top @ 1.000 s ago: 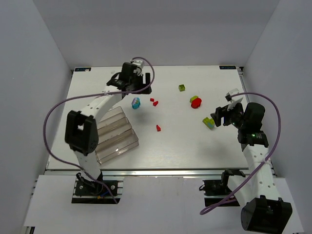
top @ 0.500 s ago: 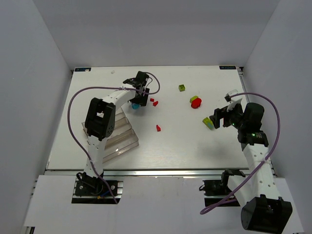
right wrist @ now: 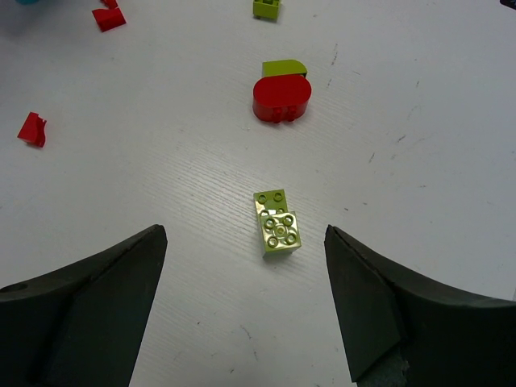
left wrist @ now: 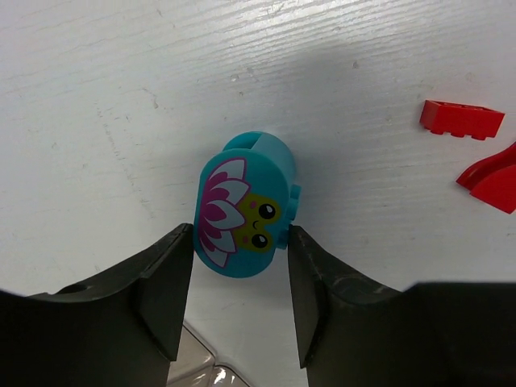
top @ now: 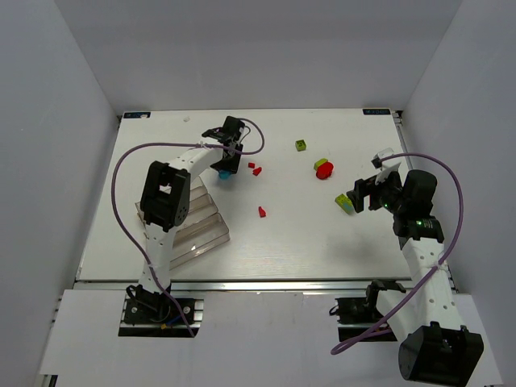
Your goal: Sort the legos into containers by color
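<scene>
Left fingers [left wrist: 161, 298] pinch the cyan brick [left wrist: 242, 205] on both flanks; it sits on the table [top: 306, 242] near the containers [top: 197, 230], probably a short carry; right fingers [right wrist: 97, 298] spread wide above the green brick [right wrist: 276, 223], seemingly lined up for it.

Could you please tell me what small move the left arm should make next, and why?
Probably close the left fingers firmly onto the cyan rounded plastic brick with the flower face: they flank it closely, and it rests on the white table.
</scene>
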You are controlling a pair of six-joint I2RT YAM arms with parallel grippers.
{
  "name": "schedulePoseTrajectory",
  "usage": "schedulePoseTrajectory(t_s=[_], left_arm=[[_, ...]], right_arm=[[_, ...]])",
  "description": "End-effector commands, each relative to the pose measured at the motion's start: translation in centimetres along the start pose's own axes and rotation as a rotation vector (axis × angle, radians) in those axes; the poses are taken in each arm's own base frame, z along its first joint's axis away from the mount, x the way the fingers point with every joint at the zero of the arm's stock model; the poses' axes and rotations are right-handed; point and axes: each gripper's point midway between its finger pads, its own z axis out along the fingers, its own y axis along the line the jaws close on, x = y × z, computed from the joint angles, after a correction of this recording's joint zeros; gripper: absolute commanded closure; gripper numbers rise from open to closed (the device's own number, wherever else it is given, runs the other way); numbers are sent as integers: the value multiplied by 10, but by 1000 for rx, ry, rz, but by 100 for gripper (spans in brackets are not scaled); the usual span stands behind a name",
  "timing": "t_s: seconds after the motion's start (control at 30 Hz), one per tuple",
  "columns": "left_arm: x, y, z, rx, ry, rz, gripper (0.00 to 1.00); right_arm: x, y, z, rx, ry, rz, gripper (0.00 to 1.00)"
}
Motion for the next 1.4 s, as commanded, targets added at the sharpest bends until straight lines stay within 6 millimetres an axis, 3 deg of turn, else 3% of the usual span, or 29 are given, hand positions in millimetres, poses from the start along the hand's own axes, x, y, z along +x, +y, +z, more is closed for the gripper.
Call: schedulePoseTrajectory(t_s=[0.0,0.13,0.3,0.43,0.47,0.57,0.67,0.7,0.73,0.8,0.87,0.93,0.97,1.17,1.23,1.27,1.37], left_arm=[[-16,-5,-4,51,-38,-9,42],[-12,-2,1,53,-21,-13,30],[-7,0,8,54,-2,-18,29],[-10,-1,6,61,-12,-21,60],[-12,-1,4,60,-18,-22,75],[-25,7,-16,44,-67,-45,92],[-43,30,-53,-16,-147,-121,100],[-43,39,-61,-36,-161,-178,100],[-42,56,-83,-77,-193,-224,100],[-38,69,-103,-101,-230,-332,100],[-21,88,-122,-163,-244,-427,100],[2,103,-125,-213,-200,-563,100],[6,106,-135,-223,-205,-604,100],[62,129,-145,-369,-83,-968,100],[72,128,-144,-355,-61,-1019,100],[80,132,-138,-366,-63,-1136,100],[78,135,-146,-325,-123,-1336,100]], right_arm=[[-23,-6,-5,28,-54,-33,16],[-25,-7,-7,32,-59,-35,16],[-25,-7,-7,38,-63,-40,16],[-25,-8,-7,41,-62,-39,16],[-25,-8,-7,41,-62,-42,16],[-25,-9,-8,45,-64,-45,16],[-25,-8,-8,46,-65,-44,16],[-26,-9,-9,48,-68,-46,16],[-26,-8,-9,45,-68,-47,16],[-27,-8,-10,47,-72,-49,17],[-27,-7,-9,41,-71,-48,17],[-27,-6,-9,32,-73,-50,17],[-25,-5,-9,30,-68,-45,17],[-26,-4,-10,28,-75,-50,17],[-28,-5,-11,32,-80,-53,17],[-27,-4,-11,28,-77,-52,17],[-26,-5,-11,31,-75,-50,17]])
